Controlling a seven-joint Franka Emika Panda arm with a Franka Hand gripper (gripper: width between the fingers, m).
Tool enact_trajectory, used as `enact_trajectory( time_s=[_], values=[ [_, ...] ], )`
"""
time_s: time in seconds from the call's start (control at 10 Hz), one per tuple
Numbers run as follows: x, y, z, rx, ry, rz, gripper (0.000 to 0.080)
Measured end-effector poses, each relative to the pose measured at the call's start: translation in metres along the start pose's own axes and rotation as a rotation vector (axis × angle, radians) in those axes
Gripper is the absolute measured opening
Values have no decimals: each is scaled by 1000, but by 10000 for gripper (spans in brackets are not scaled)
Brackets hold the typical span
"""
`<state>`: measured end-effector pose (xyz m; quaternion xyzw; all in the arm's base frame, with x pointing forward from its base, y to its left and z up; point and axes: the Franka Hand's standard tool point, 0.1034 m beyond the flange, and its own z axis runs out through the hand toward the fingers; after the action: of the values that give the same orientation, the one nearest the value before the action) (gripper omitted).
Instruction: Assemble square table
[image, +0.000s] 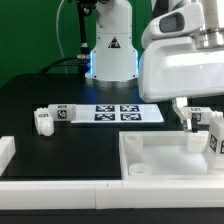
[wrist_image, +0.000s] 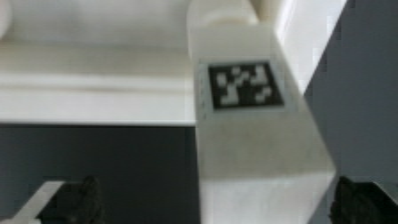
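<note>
The black work table (image: 60, 150) fills most of the exterior view, and the white Panda arm (image: 180, 60) reaches down over the side on the exterior view's right. The square tabletop (image: 160, 165), a white slab with a raised rim, lies on the near part of the table toward the exterior view's right. A long white bar (image: 60, 195) runs along the front edge just before it. A second bar (image: 6, 150) shows at the exterior view's left edge. The marker board (image: 125, 112) lies flat farther back, near the middle.

Two loose legs (image: 44, 121) lie close together beside the marker board, on its side toward the exterior view's left, well apart from the slab. One tagged leg (wrist_image: 244, 85) stands at the slab's corner on the exterior view's right. Whether it is seated in a socket cannot be told.

The gripper (wrist_image: 217, 200) straddles this leg with its claw spread. In the wrist view the black fingertips (wrist_image: 71, 200) stand on either side of the leg, with a clear gap on one side, so nothing is pinched.
</note>
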<state>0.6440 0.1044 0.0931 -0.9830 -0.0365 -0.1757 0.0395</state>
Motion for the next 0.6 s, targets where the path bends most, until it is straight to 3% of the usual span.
enact_trajectory(
  time_s=[0.4,0.5,0.6],
  values=[
    [-7,-15,10,30,-247,28,649],
    [-4,-15,13,30,-257,25,649],
    [-5,-15,14,30,-255,26,562]
  ],
)
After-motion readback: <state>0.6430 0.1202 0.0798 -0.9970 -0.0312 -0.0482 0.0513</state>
